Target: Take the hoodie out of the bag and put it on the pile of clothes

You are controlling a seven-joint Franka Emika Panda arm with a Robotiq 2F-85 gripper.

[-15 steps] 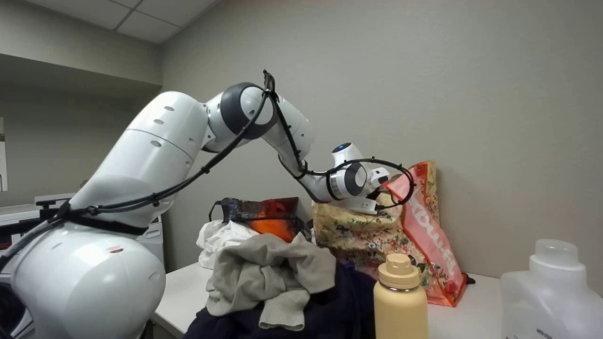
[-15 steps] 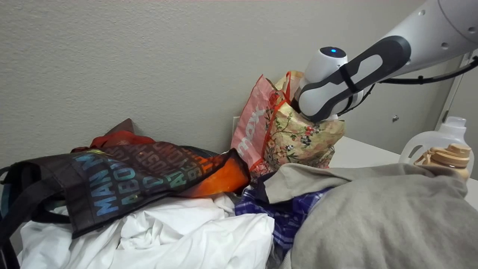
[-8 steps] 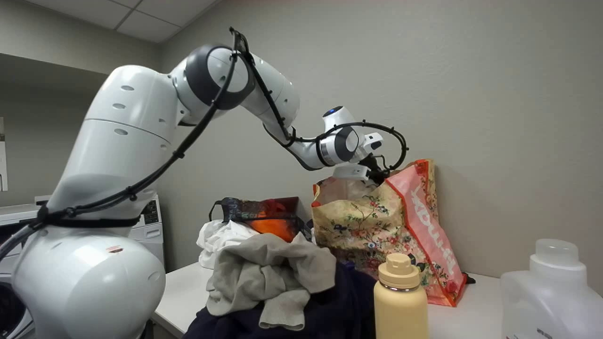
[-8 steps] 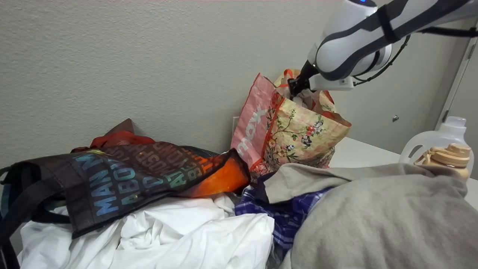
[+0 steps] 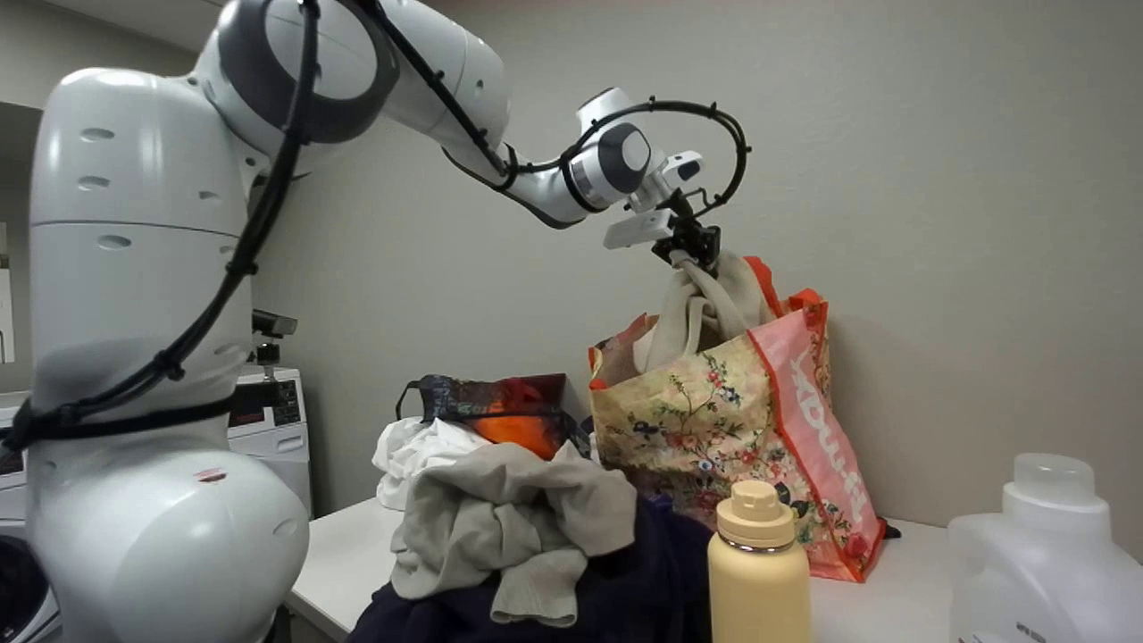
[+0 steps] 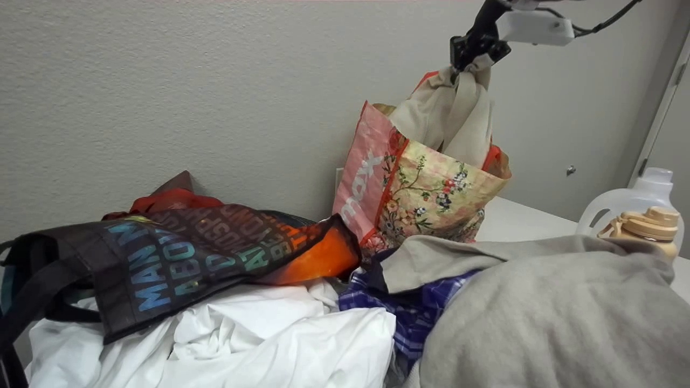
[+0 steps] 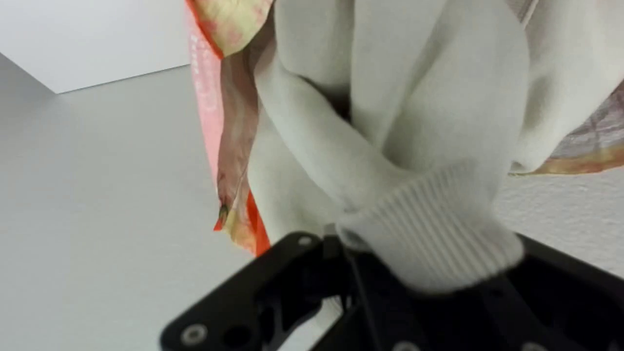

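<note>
Wrist view and both exterior views showed one hoodie (image 6: 469, 126) hanging below the claw (image 6: 469, 67), partly inside one floral bag (image 6: 436, 194). Nearby were one pile of clothes (image 5: 527, 500), one dark printed bag (image 6: 199, 258), one bottle (image 5: 759, 580), one jug (image 5: 1036, 572). The claw was all but closed, pinching the hoodie's fabric.

The hoodie (image 6: 444, 116) was plain cream, the gripper (image 6: 468, 70) black. Flowers on pale yellow patterned the bag (image 5: 679, 411), with red edging and a pink, pale-lettered side. The pile of clothes (image 5: 518, 500) combined grey and navy with violet-blue plaid; the cloth (image 6: 259, 345) at left was white. The tote (image 6: 183, 258) was black and orange, multicolour-lettered; the bottle (image 5: 759, 572), peach-yellow.
</note>
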